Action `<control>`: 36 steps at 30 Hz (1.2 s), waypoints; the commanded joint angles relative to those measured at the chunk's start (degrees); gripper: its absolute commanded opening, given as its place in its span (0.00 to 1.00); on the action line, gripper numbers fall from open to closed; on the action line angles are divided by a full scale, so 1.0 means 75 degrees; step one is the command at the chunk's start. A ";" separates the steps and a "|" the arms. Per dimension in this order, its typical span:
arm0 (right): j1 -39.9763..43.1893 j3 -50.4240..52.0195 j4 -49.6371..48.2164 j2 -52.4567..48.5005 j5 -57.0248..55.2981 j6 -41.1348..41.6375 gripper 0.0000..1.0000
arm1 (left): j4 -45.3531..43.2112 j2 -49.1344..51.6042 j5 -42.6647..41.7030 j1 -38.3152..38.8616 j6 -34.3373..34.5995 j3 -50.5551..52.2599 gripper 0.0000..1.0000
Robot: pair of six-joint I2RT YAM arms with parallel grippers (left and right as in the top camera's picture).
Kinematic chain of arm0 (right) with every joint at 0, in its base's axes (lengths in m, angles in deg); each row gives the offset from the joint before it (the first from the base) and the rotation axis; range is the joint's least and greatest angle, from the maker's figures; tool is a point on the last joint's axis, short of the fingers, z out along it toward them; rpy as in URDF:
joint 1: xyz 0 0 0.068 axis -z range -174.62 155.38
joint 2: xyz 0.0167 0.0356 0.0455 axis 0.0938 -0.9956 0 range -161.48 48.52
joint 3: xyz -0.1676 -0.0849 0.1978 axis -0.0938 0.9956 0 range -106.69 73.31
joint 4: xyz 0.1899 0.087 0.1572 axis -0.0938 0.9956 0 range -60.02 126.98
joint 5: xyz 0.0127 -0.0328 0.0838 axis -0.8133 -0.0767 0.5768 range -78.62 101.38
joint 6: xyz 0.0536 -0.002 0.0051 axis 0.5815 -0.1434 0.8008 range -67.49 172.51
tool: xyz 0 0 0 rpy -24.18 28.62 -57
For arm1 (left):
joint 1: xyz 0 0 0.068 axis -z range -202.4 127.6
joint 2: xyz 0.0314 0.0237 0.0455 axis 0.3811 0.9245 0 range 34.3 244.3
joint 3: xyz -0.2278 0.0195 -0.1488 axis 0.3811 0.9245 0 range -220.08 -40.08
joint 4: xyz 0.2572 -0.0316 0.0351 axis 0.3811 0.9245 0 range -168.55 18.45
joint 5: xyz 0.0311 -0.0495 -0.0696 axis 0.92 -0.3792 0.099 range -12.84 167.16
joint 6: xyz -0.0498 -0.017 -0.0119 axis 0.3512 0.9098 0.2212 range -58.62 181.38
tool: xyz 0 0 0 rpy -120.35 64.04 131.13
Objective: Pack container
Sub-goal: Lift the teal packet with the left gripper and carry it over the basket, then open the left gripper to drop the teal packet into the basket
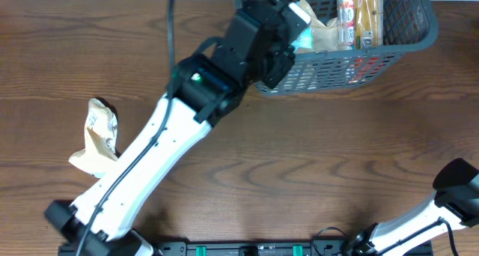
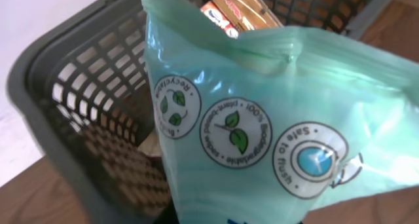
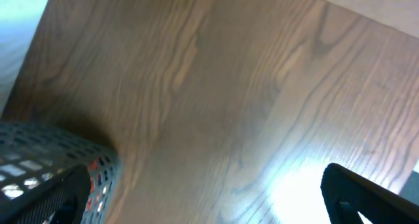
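The container stands at the far edge of the wooden table. The left gripper is at the container's near left corner, over the rim. Its jaws are clamped tight on a pale green packet, which hangs just above the container's inside and fills most of the left wrist view. The right gripper is well apart from the container, toward its near right side, high over the bare table. Its jaws are spread wide with nothing between them, and only a corner of the container shows at the lower left of its view.

The container is one rectangular basket of dark grey-blue plastic, with slotted lattice walls and a smooth rounded rim. The green packet is thin, glossy film, slightly wrinkled, with a sealed top seam. It carries three round printed badges: two with leaf marks and one with a blue centre.

Inside the container, toward its far right part, two long narrow snack packets in orange and tan lie side by side. One crumpled tan bag lies just left of them, beside the green packet. One more crumpled bag, beige and white, lies on the table, well to the left of the container and nearer the front edge.
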 commanded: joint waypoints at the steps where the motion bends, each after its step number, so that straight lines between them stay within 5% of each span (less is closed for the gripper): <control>1: 0.0131 0.0017 0.0026 -0.0052 0.0376 -0.0367 0.99 | -0.0376 0.0198 0.0114 0.0009 -0.0233 -0.0087 0.06; 15: -0.0152 0.0017 0.0026 -0.0052 0.0906 -0.1023 0.99 | -0.1973 0.1530 0.0058 -0.0070 -0.0866 -0.0087 0.06; 36: -0.0533 0.0017 0.0026 -0.0052 0.0895 -0.1195 0.99 | -0.1961 0.1638 0.0326 -0.0568 -0.0868 -0.0108 0.06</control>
